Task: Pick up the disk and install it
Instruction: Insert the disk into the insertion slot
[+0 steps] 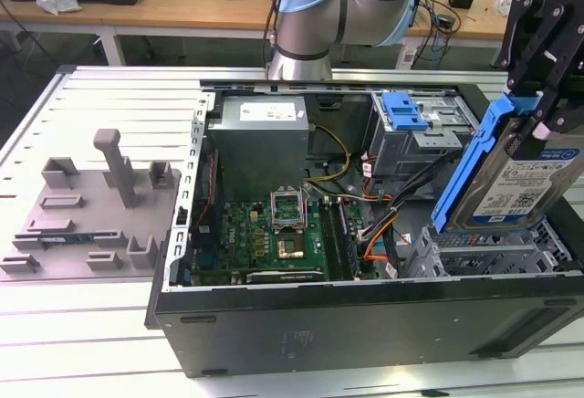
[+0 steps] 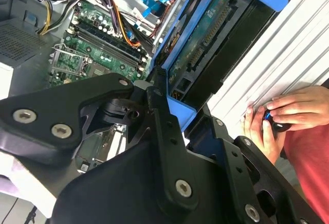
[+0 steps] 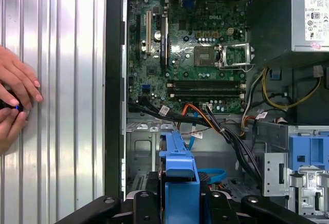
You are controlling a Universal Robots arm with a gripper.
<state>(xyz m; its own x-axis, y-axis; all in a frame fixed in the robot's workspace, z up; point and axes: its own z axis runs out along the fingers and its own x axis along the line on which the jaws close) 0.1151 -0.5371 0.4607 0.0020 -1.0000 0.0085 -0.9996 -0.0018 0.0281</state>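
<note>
So the gripper (image 1: 540, 122) has its jaws pinched on the top end of the disk (image 1: 522, 177). Long axis is near upright, hanging just above the drive cage (image 1: 493, 256), roughly lined up, I think.

One disk (image 1: 525, 174), one computer case (image 1: 365, 325), two hands (image 3: 18, 80)

Look: flat rectangular silver disk (image 1: 527, 179); white-and-blue label; blue plastic carrier round its edges
Pose: steeply tilted, almost on edge; label side showing
Place: aloft over the open black computer case (image 1: 365, 329), at the exterior view's right
Hold: pinched at its upper end by the black gripper (image 1: 538, 120)
</note>
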